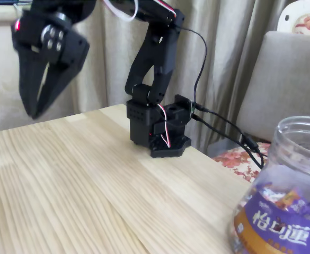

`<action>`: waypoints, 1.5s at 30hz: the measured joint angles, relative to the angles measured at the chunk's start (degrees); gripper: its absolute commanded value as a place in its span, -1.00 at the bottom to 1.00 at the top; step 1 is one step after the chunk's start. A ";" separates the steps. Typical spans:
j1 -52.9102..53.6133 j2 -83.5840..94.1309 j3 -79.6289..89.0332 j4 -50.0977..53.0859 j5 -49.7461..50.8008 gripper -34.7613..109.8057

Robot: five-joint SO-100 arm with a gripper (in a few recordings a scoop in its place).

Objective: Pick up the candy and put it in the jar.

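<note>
Item: large clear plastic wide-mouthed jar (282, 196) with a purple and brown-orange label bearing white characters. We are seeing it in the fixed view at the lower right, standing on the pale wooden table (80, 185), its mouth uncovered and mixed wrapped sweets showing through its wall.

Item: black two-finger gripper (35, 111). We are finding it well apart from the jar, high at the upper left, hanging above the table with its tips pointing down. Its fingers (26, 90) are converging toward the tips; we cannot tell whether they are quite meeting, and we are seeing nothing between them.

Item: black jointed arm (152, 53). We are seeing it rising from a black base (160, 129), which is standing at the far table edge, up-left of the jar; the upper links are bending over toward the gripper. Red and white wires are running along the arm, and black cables (223, 124) are trailing from the base toward the jar's side.

Item: surroundings. Behind the jar we are noting a grey upholstered chair back (287, 79) and a floral seat cushion (239, 159); beige curtains (223, 47) are hanging behind the arm.
</note>
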 measured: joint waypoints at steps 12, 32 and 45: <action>5.89 17.84 37.53 -19.69 8.17 -0.52; 4.13 63.90 65.65 -13.10 17.84 -0.41; 4.31 63.98 65.65 -13.10 18.19 -0.41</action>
